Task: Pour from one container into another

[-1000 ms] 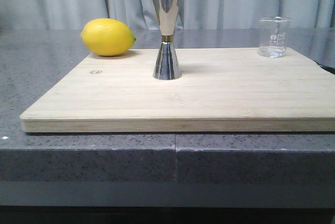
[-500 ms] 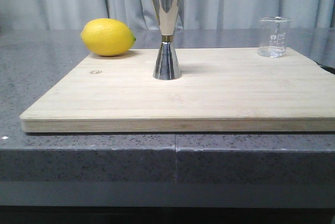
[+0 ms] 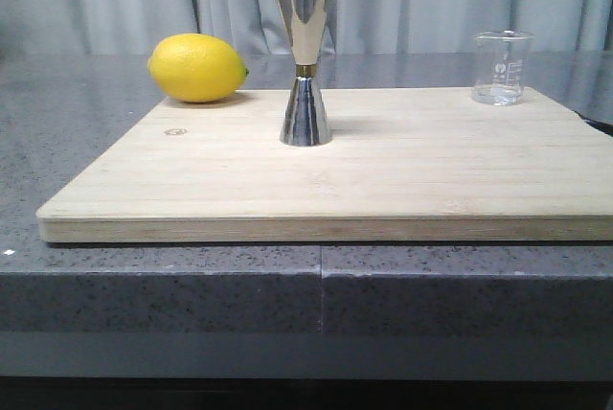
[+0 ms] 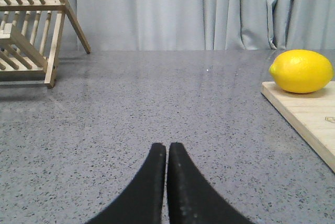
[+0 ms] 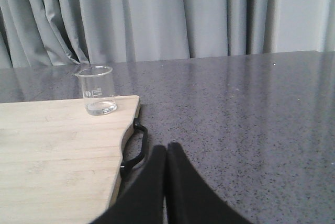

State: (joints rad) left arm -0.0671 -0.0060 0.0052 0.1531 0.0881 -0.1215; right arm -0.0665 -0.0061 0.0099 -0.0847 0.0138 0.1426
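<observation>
Glass beaker, upper right, likely light, slick, fragile: grip mid-wall; both tools pressed together, empty.

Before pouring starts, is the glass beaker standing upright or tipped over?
Upright: the beaker stands on its base on the board's far right corner, mouth up.

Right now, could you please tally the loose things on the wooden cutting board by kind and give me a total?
Glass beaker: 1
Steel double-cone jigger: 1
Lemon: 1, at the cutting board's far left corner
Total: 3
</observation>
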